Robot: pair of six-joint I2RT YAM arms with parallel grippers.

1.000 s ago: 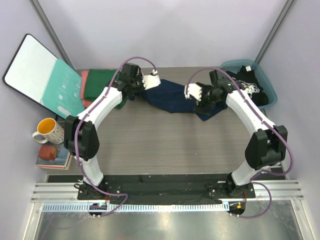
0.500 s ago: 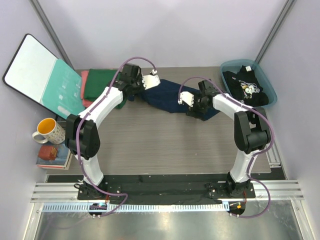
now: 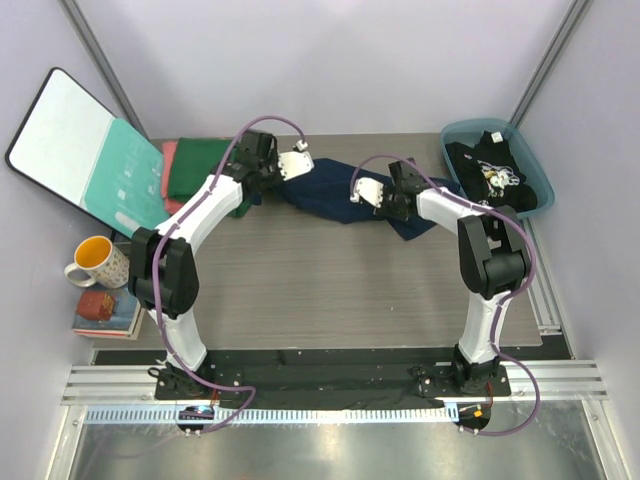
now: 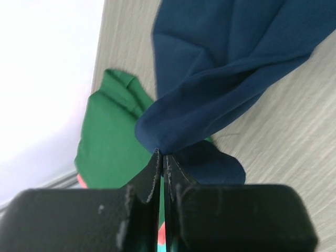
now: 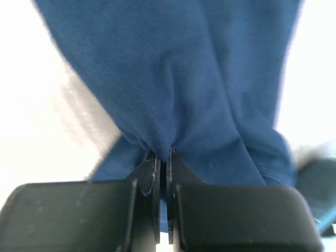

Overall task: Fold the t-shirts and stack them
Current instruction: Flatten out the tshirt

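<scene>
The plain navy blue cotton t-shirt (image 3: 325, 200) lies crumpled in the far middle of the table (image 3: 320, 290). It is one long bunch, not yet spread. Its long axis runs roughly along the far edge and drops a little toward the near side as it goes right.

My left gripper (image 4: 161, 157) has its jaws pressed together on the left end of the bunch. My right gripper (image 5: 167, 155) is clamped on a fold more toward the right. Past that fold a loose part of the shirt continues toward the far right corner, so the right arm is the nearer one to it. I judge that the next move is to pull the two held points apart along this axis, so the cloth opens flat.

Only the top view shows me the whole span and the loose part. Only the wrist views show that both pinches really have cloth between the fingers. The left wrist view also shows the navy end lying over the edge of the folded dark green t-shirt (image 3: 205, 165), which sits on the salmon-pink t-shirt (image 3: 168, 165) at the far left corner. The black t-shirt with white print (image 3: 490, 170) waits in the teal plastic bin (image 3: 470, 126) at the far right corner.
</scene>
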